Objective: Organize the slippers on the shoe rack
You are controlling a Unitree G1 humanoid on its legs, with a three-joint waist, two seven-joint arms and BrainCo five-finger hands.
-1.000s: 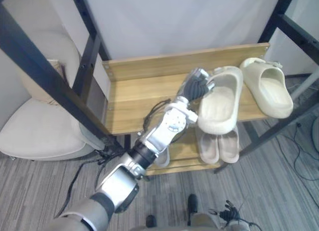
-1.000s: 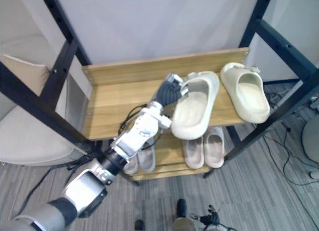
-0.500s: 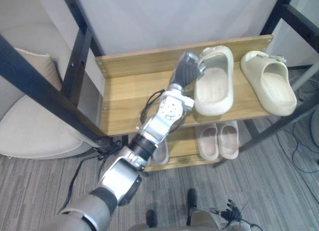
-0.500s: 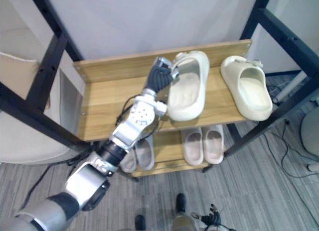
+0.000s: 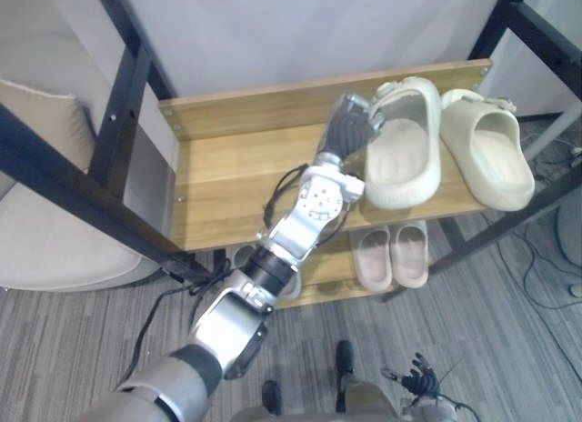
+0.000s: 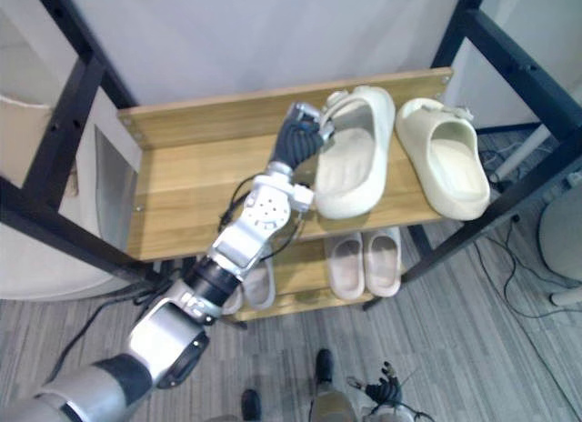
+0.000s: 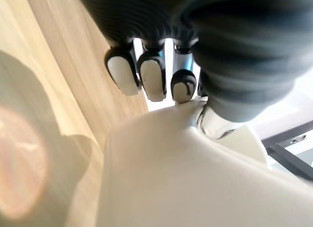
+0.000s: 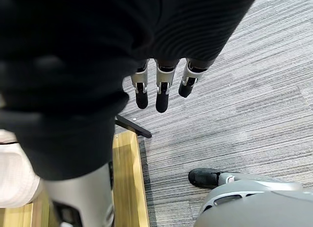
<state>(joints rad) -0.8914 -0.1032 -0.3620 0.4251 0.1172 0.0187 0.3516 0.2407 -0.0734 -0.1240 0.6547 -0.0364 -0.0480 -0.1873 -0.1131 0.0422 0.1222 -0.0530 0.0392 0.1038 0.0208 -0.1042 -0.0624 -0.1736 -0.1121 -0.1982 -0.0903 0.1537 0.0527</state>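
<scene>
Left hand grips cream slipper on rack's top shelf.

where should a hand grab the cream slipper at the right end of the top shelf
Judging by its pose, take the right cream slipper by its strap band, fingers hooked under the arch from the open heel side, coming from the front. The left cream slipper, in the left hand, crowds its left side.

Cream slipper upright, top shelf rt end, just beside mate
</scene>
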